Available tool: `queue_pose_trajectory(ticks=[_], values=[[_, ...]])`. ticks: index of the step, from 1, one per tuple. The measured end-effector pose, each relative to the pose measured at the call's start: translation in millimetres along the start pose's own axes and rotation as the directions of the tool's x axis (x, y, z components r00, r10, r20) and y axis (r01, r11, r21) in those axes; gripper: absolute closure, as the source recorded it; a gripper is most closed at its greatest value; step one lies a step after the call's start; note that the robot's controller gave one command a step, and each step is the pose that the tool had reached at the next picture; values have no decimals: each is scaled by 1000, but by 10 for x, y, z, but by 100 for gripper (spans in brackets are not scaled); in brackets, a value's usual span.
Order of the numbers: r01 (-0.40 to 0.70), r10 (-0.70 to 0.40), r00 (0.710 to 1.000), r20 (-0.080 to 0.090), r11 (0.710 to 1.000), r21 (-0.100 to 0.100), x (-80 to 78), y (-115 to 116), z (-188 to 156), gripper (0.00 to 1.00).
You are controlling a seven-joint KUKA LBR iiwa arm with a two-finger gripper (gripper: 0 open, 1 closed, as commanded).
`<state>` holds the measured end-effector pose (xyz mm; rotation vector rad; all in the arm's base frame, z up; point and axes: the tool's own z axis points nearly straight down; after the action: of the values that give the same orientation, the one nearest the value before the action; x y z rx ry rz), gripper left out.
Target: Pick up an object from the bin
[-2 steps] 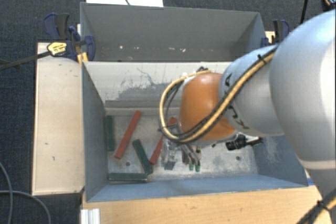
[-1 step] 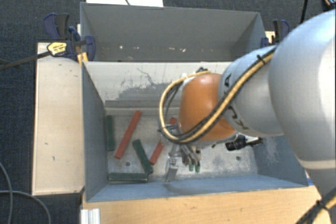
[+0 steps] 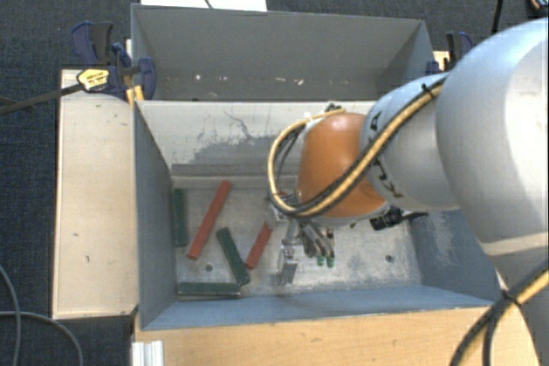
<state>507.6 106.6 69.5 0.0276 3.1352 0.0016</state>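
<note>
Grey metal bin [image 3: 154, 210], its floor and back wall marked with pale whitish scuffs. Inside lie two red sticks, one long [image 3: 209, 219] and one short [image 3: 259, 245], and three dark green sticks: one at the left [image 3: 178, 217], one slanted [image 3: 232, 255], one along the front wall [image 3: 208, 291]. The arm [image 3: 480, 141] is pale silver-grey. Its wrist cover [image 3: 339, 163] is glossy orange, looped by yellow and black cables [image 3: 273, 167]. The gripper [image 3: 286, 273] is bare grey metal.

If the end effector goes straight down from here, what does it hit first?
Probably bare bin floor: the end effector points down just beside the short red stick, apparently clear of it, though depth is unclear.
</note>
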Motion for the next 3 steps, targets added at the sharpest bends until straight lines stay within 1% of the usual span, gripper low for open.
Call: queue_pose_trajectory(ticks=[1,2,3], values=[[-219,219,976,-1,976,0,-161,303,-10,0],[-217,217,976,4,976,-1,-180,296,-29,100],[-237,237,971,0,971,-2,2,451,-386,100]])
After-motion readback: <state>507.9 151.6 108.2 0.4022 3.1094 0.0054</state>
